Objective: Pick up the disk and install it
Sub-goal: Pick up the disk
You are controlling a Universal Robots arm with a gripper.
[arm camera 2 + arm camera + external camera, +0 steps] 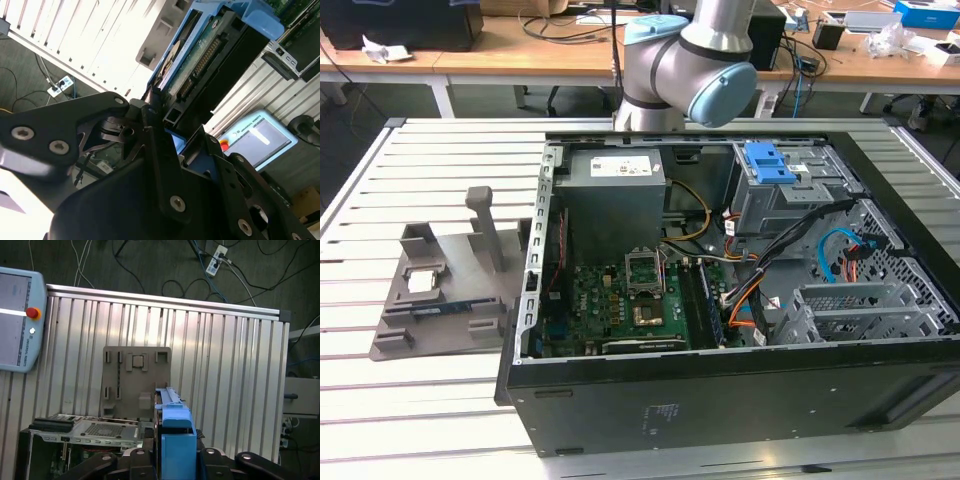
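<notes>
Contact is made and the lift is done: the gripper is clamped on the disk, its black fingers pressing in from either side of one end so that the rest of the drive projects clear beyond them. In the second wrist view the green circuit board and connector row on the drive's underside face the camera, framed by the blue carrier. The first wrist view looks along the thin edge of that carrier, so the drive is carried on edge rather than flat. By my reading, gripping one end leaves the other end free to enter a bay. The disk hangs well above the slatted tabletop, apart from everything on it. Below lie the grey fixture tray, where parts are staged, and, to the exterior view's right of it, the open computer case. Toward the case's far right corner stands the blue-topped drive cage, which looks sized to take such a drive. The arm rises beyond the case's far side, and a teach pendant shows at the tabletop's edge.
</notes>
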